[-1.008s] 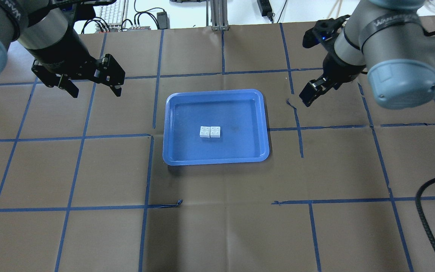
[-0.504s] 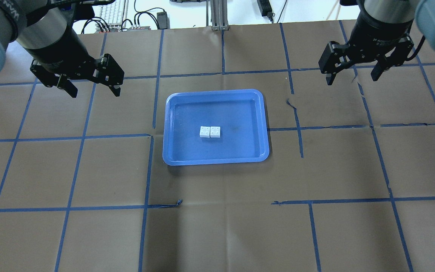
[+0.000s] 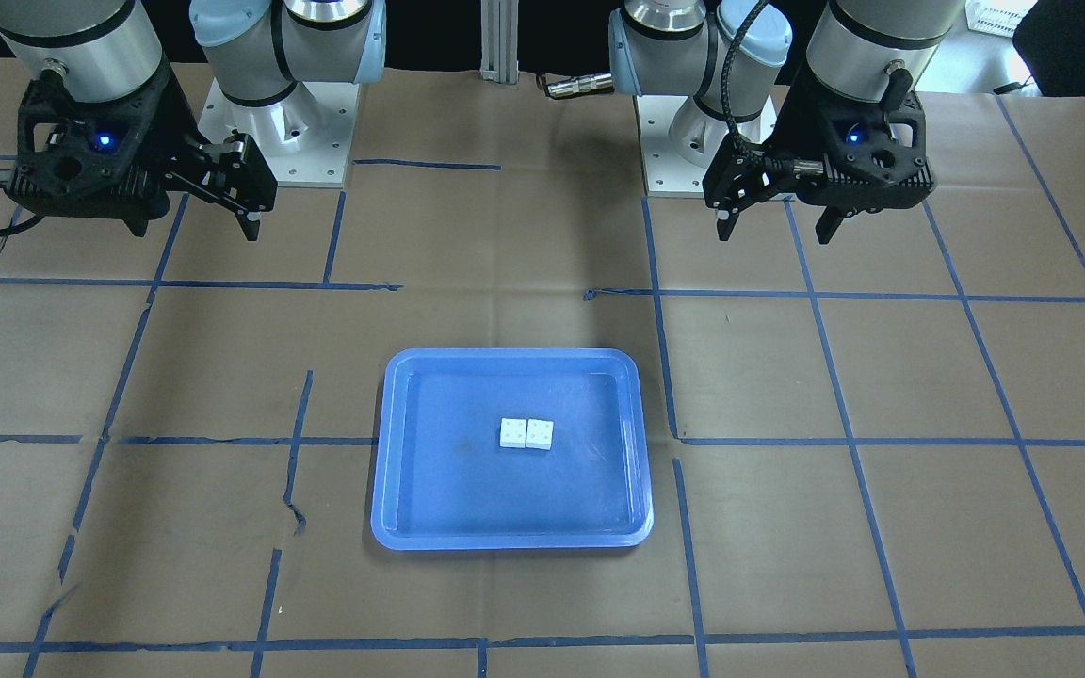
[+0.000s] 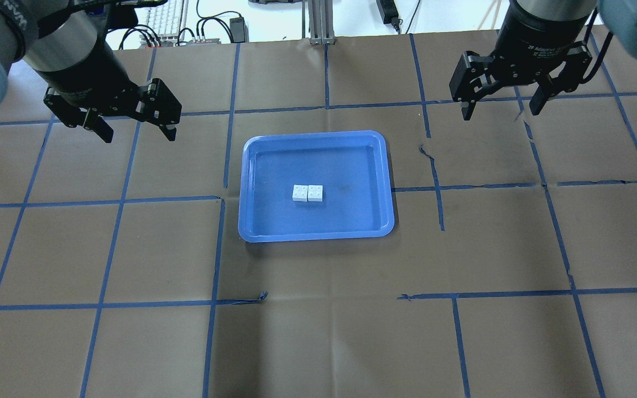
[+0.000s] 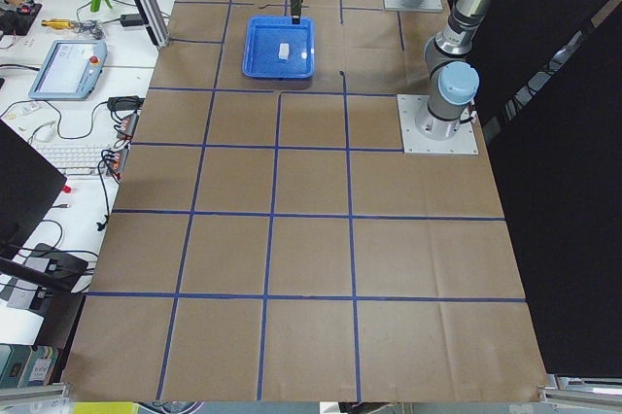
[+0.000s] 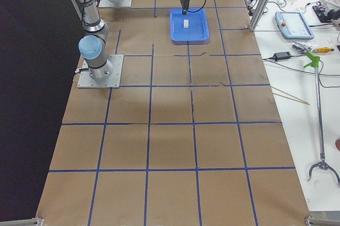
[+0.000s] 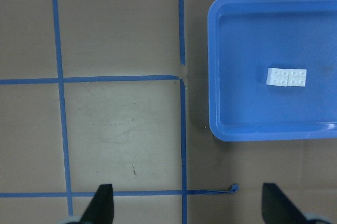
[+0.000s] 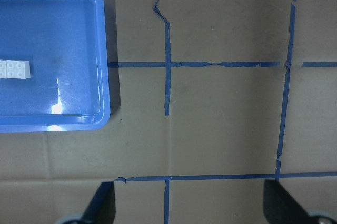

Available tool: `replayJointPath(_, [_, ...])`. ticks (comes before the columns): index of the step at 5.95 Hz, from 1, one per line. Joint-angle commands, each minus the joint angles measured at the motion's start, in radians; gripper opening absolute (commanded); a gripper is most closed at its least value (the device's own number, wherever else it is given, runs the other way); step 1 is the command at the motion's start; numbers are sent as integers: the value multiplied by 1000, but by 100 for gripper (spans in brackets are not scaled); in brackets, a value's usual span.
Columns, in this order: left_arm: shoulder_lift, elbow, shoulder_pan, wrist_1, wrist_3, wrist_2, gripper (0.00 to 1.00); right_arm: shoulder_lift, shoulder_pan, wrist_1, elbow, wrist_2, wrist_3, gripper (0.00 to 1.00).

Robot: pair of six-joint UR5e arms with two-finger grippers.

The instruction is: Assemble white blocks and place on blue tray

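Currently on the table (image 4: pixel 318 331), brown paper gridded with blue tape:

- white blocks (image 4: pixel 307 192): two square four-stud bricks, studs up, side by side and touching, on the tray floor near its middle; whether they are locked together cannot be told
- blue tray (image 4: pixel 316 236): flat on the paper, midway between the arms
- left gripper (image 4: pixel 139 134): jaws spread wide, holding nothing, above bare paper well apart from the tray's left side
- right gripper (image 4: pixel 500 113): jaws spread wide, holding nothing, above bare paper well apart from the tray's right side
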Motion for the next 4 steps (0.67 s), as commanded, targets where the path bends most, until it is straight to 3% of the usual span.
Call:
replayJointPath(1, [0, -1, 0, 0, 2, -2, 100, 2, -3, 0, 2, -1, -1, 100])
replayJointPath(4, [-2, -3, 0, 0, 2, -2, 100, 2, -3, 0, 5, -2, 5, 100])
